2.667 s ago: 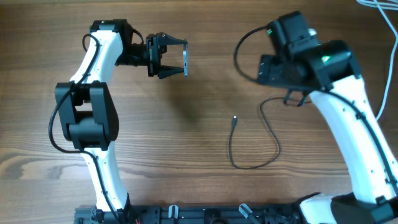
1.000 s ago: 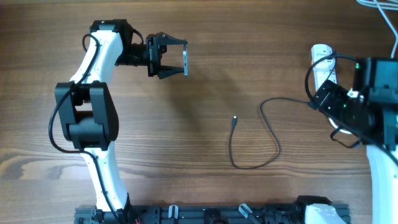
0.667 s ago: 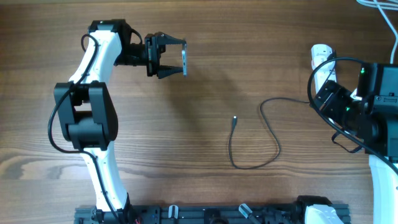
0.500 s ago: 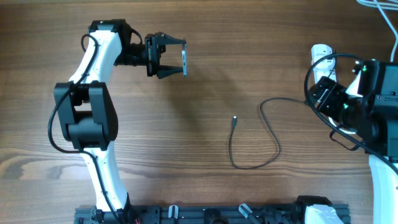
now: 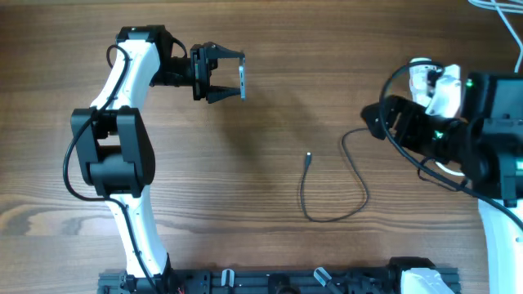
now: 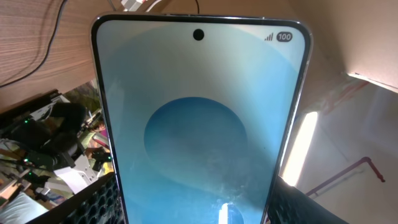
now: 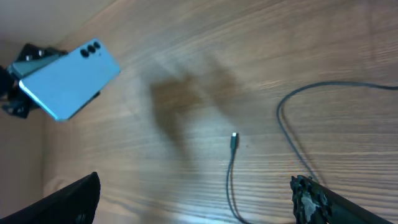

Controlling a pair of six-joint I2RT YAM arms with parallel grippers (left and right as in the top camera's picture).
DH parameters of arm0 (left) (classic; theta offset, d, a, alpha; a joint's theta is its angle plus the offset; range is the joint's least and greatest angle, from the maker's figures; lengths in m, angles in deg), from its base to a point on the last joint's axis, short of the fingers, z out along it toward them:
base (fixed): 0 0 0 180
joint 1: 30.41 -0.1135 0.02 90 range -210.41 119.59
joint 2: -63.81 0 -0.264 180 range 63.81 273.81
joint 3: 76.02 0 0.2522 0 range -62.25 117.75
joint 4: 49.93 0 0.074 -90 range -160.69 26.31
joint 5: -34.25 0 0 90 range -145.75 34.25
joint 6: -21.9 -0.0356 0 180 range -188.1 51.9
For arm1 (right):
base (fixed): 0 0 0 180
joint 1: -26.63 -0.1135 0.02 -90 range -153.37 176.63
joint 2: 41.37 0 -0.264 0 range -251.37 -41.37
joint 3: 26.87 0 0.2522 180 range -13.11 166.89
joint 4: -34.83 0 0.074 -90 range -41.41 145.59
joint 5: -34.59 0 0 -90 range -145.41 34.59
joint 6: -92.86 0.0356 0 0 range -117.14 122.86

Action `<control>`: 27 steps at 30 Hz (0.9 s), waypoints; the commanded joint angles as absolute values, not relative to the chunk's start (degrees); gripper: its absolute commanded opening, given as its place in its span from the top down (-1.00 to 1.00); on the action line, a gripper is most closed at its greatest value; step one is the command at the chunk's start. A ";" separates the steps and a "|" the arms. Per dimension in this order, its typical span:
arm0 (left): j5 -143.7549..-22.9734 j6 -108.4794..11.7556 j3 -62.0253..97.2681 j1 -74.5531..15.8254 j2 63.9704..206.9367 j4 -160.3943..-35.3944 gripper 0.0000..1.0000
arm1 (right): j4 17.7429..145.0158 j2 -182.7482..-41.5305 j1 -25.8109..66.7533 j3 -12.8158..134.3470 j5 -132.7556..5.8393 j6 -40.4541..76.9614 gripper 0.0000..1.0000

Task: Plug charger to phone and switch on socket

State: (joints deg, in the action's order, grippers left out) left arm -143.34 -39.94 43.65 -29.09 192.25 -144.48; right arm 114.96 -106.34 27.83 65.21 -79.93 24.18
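My left gripper is shut on the phone, holding it on edge above the table's back left. In the left wrist view the phone's cyan screen fills the frame between both fingers. The charger lies on the wood mid-table, its thin black cable looping toward the right arm. My right gripper hovers open to the right of the cable, empty. Its wrist view shows the connector tip, the phone's pale blue back, and the gripper wide open. The socket is mostly hidden behind the right arm.
A white cord runs off the back right corner. The left arm's body stands over the table's left side. A black rail runs along the front edge.
The right arm has swung left toward the table's middle and now covers most of the socket. The left arm, the phone and the charger have not moved.
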 commanded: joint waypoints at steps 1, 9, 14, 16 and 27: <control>-146.12 -40.66 43.63 -29.57 189.74 -144.55 -0.40 | 113.37 -109.27 21.03 65.15 -81.20 24.00 -0.91; -146.09 -40.68 43.63 -29.57 189.74 -144.57 -0.40 | 111.44 -116.57 5.75 67.07 -65.92 28.99 -0.99; -146.09 -40.66 43.63 -29.40 189.74 -144.57 -0.39 | 120.56 -124.08 1.44 77.52 -58.18 30.01 -0.99; -146.09 -40.66 43.63 -29.11 189.74 -144.57 -0.39 | 124.97 -129.02 -2.01 85.02 -54.11 30.06 -0.99; -145.92 -40.66 43.63 -26.62 189.74 -144.53 -0.38 | 115.68 -133.85 -13.09 90.39 -46.42 37.75 -0.85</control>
